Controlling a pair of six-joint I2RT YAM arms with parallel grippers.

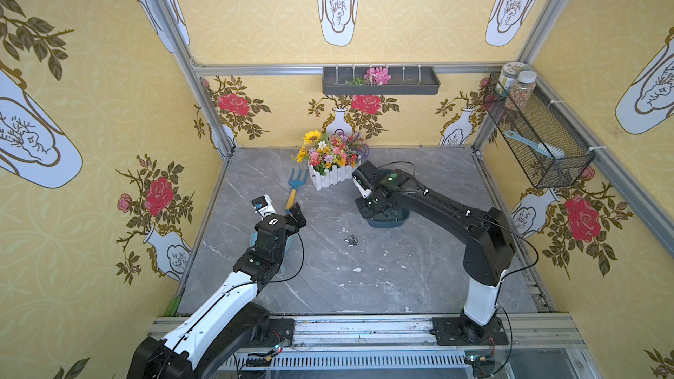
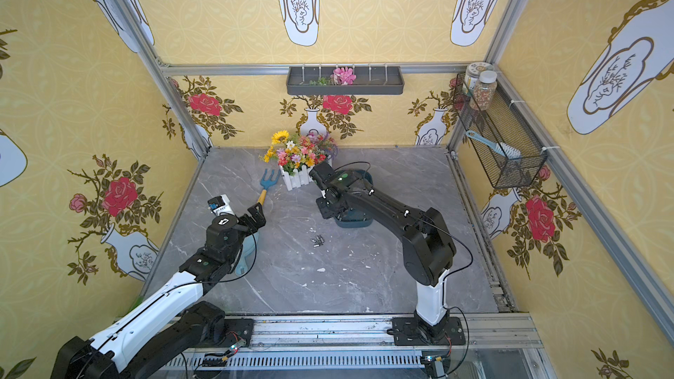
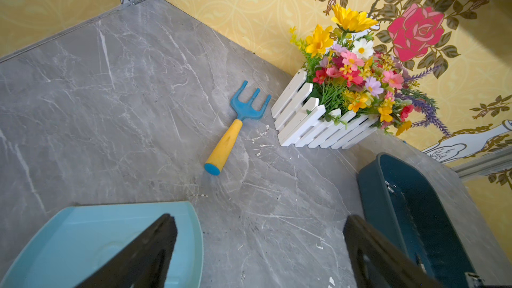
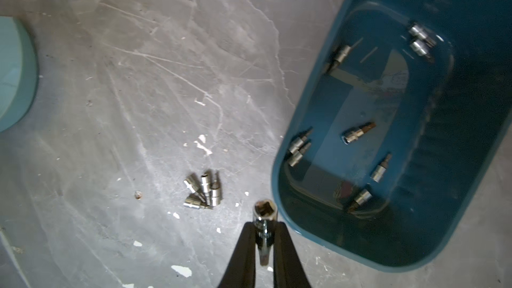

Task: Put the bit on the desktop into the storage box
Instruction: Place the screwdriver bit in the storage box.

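My right gripper (image 4: pixel 263 225) is shut on a silver socket bit (image 4: pixel 264 211), held well above the desktop (image 1: pixel 328 286) beside the near rim of the dark teal storage box (image 4: pixel 457 162). Several bits lie inside the box. A small cluster of bits (image 4: pixel 203 189) rests on the slab left of the box, seen in both top views (image 1: pixel 351 240) (image 2: pixel 318 240). In the top views the right arm covers much of the box (image 1: pixel 386 223). My left gripper (image 3: pixel 259 218) hangs open and empty over the edge of a pale blue scoop (image 3: pixel 83 245).
A blue rake with a yellow handle (image 1: pixel 293 191) lies near a white fence planter of flowers (image 1: pixel 330 173) at the back. A grey wall tray (image 1: pixel 381 82) and a wire basket (image 1: pixel 539 140) hang on the walls. White flecks dot the slab.
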